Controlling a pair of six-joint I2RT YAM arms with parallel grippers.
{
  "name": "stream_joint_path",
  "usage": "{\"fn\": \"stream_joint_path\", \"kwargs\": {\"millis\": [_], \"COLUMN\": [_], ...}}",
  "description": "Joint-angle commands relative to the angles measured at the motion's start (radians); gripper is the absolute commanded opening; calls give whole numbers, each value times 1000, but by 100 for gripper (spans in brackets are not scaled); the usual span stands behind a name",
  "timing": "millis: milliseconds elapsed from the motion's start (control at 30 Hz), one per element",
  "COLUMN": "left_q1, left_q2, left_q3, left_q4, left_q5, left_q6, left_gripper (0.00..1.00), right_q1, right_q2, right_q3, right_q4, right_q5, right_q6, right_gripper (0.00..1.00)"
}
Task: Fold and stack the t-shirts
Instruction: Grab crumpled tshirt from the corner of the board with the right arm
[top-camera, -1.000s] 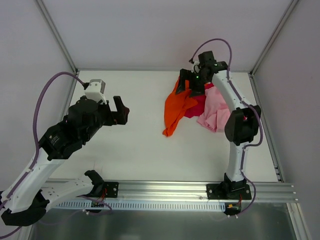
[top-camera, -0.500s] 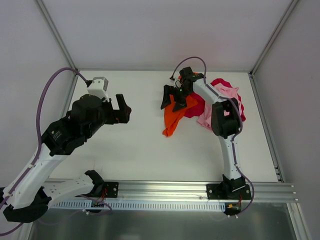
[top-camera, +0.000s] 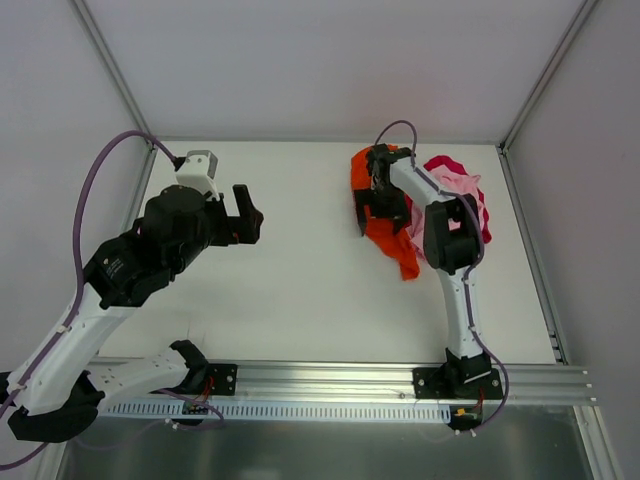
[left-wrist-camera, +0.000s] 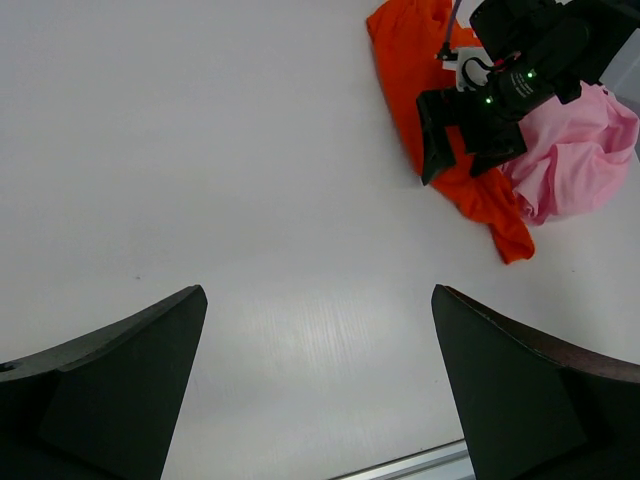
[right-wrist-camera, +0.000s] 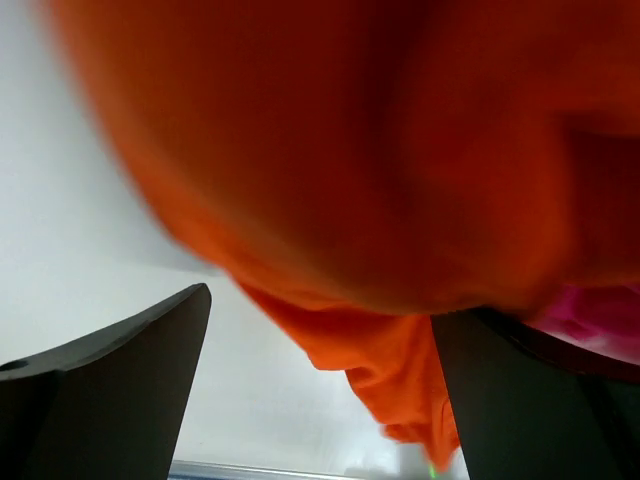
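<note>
The orange t-shirt (top-camera: 388, 238) lies crumpled at the back right of the table, its tail pointing toward the front. The pink t-shirt (top-camera: 462, 186) lies bunched to its right, with the red t-shirt (top-camera: 444, 164) showing behind and under it. My right gripper (top-camera: 380, 212) is low over the orange shirt, jaws wide apart; in the right wrist view the orange cloth (right-wrist-camera: 380, 150) drapes above and between the fingers (right-wrist-camera: 130, 360), blurred. My left gripper (top-camera: 245, 214) is open and empty above bare table at the left. The left wrist view shows the orange shirt (left-wrist-camera: 400, 60) and the pink shirt (left-wrist-camera: 575, 150).
The white table (top-camera: 290, 290) ends in an aluminium rail (top-camera: 340, 380) at the front, where both arm bases are bolted. Grey walls and frame posts close the back and both sides. The shirts lie close to the right wall.
My right gripper swung left from the back, then came right and down over the orange shirt. The shirt's tail, which pointed front-left, now points front-right. The left arm barely moved.
</note>
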Motion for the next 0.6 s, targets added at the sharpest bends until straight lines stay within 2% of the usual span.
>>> {"fn": "stream_joint_path", "kwargs": {"millis": [0,200,567], "left_q1": [10,10,10], "left_q2": [3,-2,-35], "left_q3": [45,61,45], "left_q4": [10,3,-2], "left_q5": [-25,-22,-37], "left_q6": [26,46,66], "left_gripper": [99,99,99], "right_q1": [-89,-229,-487], "right_q2": [-15,-20,-52], "right_q3": [6,45,51], "right_q4": [-133,-246,-386], "right_q5": [300,439,691], "right_q6": [93,233,348], "right_gripper": [96,96,97]}}
